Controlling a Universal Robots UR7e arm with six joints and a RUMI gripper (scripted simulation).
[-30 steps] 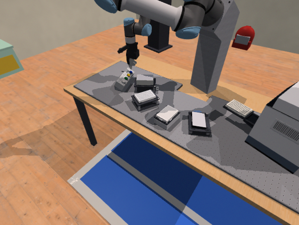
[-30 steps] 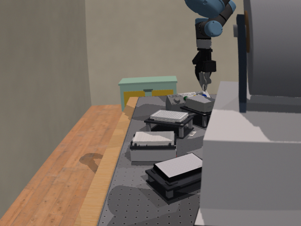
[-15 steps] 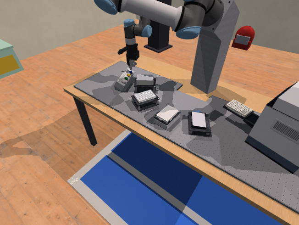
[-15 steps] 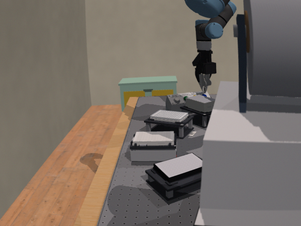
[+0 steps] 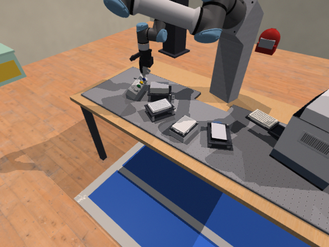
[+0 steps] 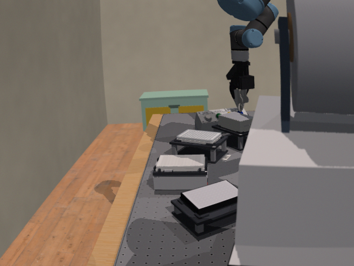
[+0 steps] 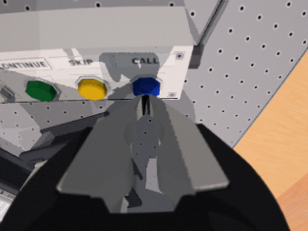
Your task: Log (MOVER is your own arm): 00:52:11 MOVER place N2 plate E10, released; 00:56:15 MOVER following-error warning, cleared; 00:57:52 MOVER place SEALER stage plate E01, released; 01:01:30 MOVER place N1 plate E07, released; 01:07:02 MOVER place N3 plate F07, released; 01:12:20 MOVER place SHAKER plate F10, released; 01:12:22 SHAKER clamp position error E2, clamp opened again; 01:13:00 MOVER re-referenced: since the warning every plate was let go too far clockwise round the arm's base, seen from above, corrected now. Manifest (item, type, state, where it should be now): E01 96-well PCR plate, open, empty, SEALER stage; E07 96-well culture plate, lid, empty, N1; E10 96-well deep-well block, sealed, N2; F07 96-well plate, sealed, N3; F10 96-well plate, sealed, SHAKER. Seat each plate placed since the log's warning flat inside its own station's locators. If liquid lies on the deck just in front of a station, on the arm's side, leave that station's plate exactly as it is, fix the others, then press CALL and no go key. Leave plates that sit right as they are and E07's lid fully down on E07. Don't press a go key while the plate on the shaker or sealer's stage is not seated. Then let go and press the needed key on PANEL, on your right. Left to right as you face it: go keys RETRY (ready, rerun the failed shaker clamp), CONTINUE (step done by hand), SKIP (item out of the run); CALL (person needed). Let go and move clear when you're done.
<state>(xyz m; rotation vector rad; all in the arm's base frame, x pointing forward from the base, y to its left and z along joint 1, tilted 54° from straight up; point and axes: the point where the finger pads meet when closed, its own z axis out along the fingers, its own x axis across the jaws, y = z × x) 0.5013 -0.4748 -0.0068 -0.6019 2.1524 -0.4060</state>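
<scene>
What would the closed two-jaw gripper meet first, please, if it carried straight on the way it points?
Most likely the blue hexagonal CALL key: the shut gripper points right at it, though contact is hard to judge.

Background stuff: way off to the hand's side there's a mint green cabinet (image 6: 173,98) with yellow drawer fronts, sitting on the wood plank floor (image 5: 40,111). Far behind the hand, a red bin-looking thing (image 5: 268,41) with a grey front panel. Below the counter (image 5: 170,156) edge, well away from the hand, a blue floor mat (image 5: 149,212) with grey border strips. Plain beige wall (image 6: 160,51) behind everything.
</scene>
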